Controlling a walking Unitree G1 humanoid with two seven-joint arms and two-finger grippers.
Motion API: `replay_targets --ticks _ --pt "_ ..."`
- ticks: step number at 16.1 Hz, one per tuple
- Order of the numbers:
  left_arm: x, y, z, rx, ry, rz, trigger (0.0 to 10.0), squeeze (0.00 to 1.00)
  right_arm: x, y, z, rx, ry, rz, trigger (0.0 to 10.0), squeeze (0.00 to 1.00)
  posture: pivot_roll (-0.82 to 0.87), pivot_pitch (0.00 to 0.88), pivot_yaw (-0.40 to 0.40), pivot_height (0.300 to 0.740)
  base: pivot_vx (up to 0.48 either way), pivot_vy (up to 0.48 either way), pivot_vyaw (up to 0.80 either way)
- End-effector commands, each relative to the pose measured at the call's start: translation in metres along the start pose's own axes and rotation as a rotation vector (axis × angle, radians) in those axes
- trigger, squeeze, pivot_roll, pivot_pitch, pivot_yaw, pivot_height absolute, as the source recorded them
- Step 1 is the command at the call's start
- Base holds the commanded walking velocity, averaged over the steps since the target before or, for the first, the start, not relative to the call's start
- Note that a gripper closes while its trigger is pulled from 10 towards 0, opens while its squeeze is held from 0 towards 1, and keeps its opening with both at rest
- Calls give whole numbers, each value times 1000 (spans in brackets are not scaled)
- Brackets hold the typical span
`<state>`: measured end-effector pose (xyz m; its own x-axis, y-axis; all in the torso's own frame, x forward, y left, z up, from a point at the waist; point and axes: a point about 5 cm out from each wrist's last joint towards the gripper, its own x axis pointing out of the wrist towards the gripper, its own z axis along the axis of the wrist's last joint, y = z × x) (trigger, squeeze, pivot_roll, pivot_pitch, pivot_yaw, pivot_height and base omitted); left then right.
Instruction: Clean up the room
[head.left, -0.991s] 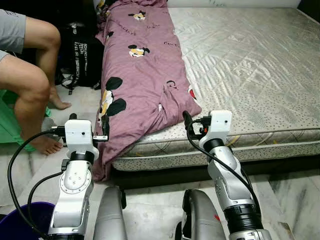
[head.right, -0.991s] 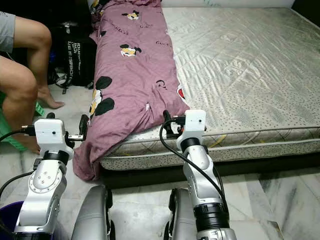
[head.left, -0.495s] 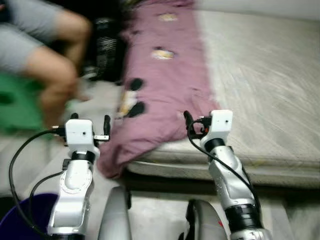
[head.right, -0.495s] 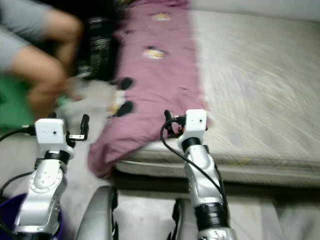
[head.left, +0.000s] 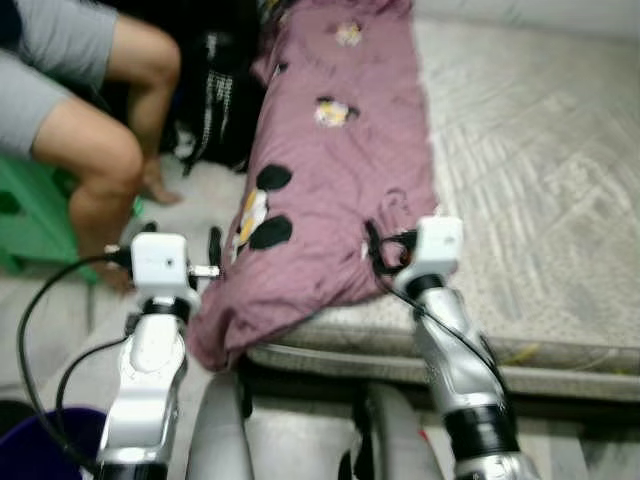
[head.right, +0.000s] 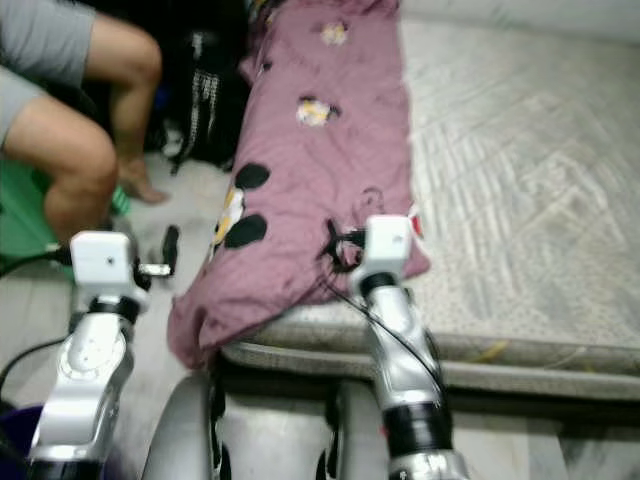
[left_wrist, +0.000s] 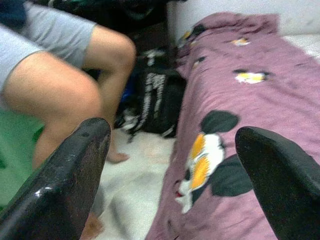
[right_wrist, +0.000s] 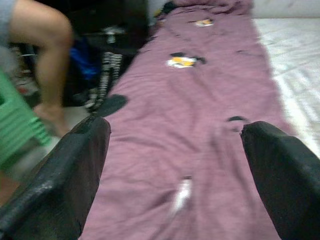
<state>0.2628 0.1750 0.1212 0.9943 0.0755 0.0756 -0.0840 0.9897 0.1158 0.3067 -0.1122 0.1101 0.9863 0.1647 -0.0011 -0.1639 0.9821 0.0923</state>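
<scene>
Purple blanket (head.left: 335, 170) lies along the bed's left edge, its lower end drooping over the bed's near-left corner toward the floor. Mattress (head.left: 540, 170) bare beside it. Left end effector (left_wrist: 170, 175) wide open, empty, off the bed's left side. Right end effector (right_wrist: 175, 170) wide open, empty, above the blanket's near end. Person's legs (head.left: 95, 140) and a black bag (head.left: 215, 100) left of the bed.

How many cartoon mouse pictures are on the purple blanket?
3 that I can see on the purple blanket: one at the far end, one in the middle, and one on the near side hanging toward the floor. Folds may hide more.
</scene>
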Motion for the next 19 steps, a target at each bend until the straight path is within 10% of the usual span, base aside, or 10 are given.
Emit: replay_targets --ticks 1,10,19 --pt "-1 -2 -1 3 7 -8 10000 0 -1 -7 -2 -5 15 -17 10000 0 69 74 -26 587 0 0 0" --pt "-1 -3 1 -7 2 20 10000 0 7 -8 -13 -27 106 24 10000 0 97 69 -55 542 0 0 0" --pt "-51 35 8 72 40 158 10000 0 58 34 -10 -24 166 134 10000 0 293 154 -107 542 0 0 0"
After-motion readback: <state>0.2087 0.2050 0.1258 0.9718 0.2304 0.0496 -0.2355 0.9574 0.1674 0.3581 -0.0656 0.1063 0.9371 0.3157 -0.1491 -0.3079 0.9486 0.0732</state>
